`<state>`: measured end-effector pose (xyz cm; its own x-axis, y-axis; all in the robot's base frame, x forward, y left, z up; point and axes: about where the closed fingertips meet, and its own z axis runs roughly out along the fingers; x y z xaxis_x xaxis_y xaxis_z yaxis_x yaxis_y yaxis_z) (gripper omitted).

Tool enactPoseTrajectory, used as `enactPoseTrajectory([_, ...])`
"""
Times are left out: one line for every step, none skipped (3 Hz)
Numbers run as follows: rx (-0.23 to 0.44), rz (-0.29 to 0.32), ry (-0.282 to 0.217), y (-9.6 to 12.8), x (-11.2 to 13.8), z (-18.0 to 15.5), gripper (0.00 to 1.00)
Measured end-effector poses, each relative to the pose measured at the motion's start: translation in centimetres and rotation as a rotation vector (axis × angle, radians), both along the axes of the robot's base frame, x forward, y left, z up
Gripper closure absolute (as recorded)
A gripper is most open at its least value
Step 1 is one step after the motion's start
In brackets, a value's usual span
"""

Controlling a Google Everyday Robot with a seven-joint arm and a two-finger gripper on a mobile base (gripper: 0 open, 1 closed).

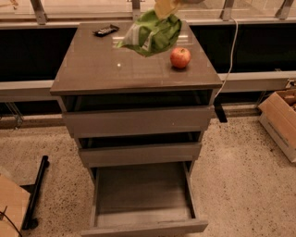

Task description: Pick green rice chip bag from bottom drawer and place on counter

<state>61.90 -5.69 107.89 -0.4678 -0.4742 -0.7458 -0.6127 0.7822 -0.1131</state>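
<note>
The green rice chip bag [152, 32] hangs in the air over the back middle of the counter [106, 69]. My gripper [165, 7] is at the top edge of the view, shut on the bag's top, with most of the arm out of view. The bottom drawer [143, 196] is pulled open and holds nothing. The two drawers above it are slightly ajar.
A red apple [180, 58] sits on the counter right of the bag. A black object [105, 31] lies at the counter's back left. A white cable [230, 51] hangs at the right. A cardboard box [280, 115] stands on the floor right, a black bar [36, 192] left.
</note>
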Motion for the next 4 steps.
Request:
enactPoseTrajectory([0.079,0.023,0.038,2.6,5.7,-4.4,1.00])
enactPoseTrajectory([0.163,0.025,0.097,4.5,10.9,-9.3,1.00])
enactPoseTrajectory([0.218,0.015,0.153,5.8,14.9,-13.7,1.00])
enactPoseTrajectory([0.265,0.001,0.208,6.7,17.7,-16.8,0.82])
